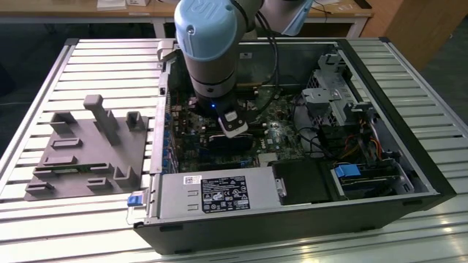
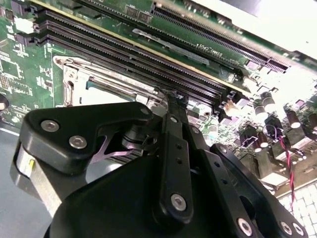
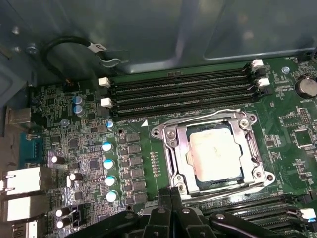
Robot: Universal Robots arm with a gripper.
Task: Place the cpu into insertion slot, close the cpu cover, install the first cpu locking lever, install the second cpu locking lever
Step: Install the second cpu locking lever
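cpu (image 3: 215,156) seated in insertion slot (image 3: 174,159), tool (image 3: 171,198) at its edge

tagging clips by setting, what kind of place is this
Probably a lab or workshop bench: an open computer case lies on a slatted metal table, beside a grey fixture block, with desks behind.

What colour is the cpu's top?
Dull silver-grey, pale under the light; the cpu shows best in the first wrist view, seated in the slot.

Memory slots (image 3: 183,91) flank cpu cover (image 3: 213,153).
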